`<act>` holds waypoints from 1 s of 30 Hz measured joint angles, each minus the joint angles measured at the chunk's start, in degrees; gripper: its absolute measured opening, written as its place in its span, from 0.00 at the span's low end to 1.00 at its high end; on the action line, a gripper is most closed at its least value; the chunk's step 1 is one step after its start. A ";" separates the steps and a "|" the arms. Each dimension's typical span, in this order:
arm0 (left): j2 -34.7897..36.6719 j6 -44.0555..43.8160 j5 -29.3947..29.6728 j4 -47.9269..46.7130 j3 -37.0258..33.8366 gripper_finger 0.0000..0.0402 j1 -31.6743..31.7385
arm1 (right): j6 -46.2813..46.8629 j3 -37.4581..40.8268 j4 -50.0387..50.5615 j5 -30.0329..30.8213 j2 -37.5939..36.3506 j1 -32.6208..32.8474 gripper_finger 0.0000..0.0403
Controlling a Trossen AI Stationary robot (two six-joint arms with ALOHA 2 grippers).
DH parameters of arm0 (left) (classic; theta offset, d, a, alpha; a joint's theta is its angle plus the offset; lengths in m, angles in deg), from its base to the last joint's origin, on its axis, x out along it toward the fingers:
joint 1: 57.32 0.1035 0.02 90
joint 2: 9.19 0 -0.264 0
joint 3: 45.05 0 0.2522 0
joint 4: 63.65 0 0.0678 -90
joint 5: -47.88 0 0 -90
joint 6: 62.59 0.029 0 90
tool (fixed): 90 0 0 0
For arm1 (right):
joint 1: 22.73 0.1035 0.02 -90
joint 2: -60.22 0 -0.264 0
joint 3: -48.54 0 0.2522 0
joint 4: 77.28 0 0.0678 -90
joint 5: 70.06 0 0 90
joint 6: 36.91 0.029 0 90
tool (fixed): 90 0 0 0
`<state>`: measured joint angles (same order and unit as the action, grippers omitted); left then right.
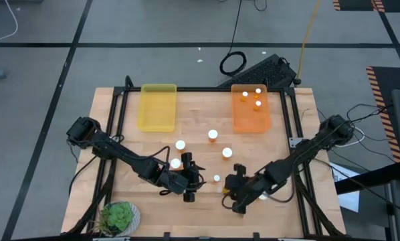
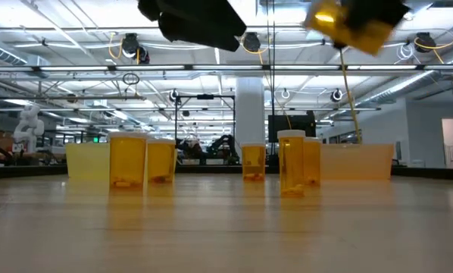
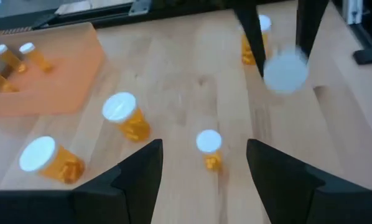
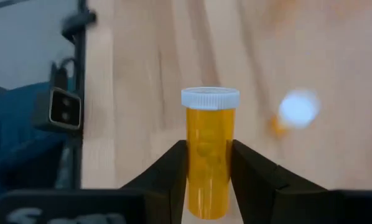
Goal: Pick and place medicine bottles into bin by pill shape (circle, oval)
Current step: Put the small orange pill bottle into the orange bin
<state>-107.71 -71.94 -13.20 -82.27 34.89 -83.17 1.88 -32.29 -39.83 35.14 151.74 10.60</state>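
Right end effector point(image 4: 209, 180) clamps one medicine bottle point(image 4: 209, 149) tilted, lifted over the near-right tabletop point(image 1: 280, 144); orange bin point(image 1: 251, 115) lies straight beyond, far right; left end effector point(image 3: 201, 168) gapes empty.

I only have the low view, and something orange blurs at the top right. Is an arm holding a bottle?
Observer: Yes. The right gripper is shut on a bottle, tilted, cap toward the left gripper.
Operator: And the left one?
Observer: The left gripper has its fingers open with nothing between them.
Operator: Anything binned so far?
Observer: Three bottles sit in the orange tray.
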 joint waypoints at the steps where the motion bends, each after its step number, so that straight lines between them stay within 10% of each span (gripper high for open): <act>1: 0.00 0.04 0.04 0.10 0.00 0.59 0.24 | -2.79 0.00 0.04 1.88 -1.30 -0.16 0.25; 14: 1.20 -1.22 -1.84 8.67 0.04 0.59 3.79 | -32.88 0.00 -10.87 8.74 -10.16 -7.24 0.25; 30: 1.09 -1.16 -1.92 14.90 -0.02 0.59 6.35 | -44.01 4.41 -30.26 5.32 -10.16 -9.75 0.25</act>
<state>-106.62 -73.10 -15.12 -67.38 34.86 -76.82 -42.13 -27.88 -70.10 40.46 141.58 0.84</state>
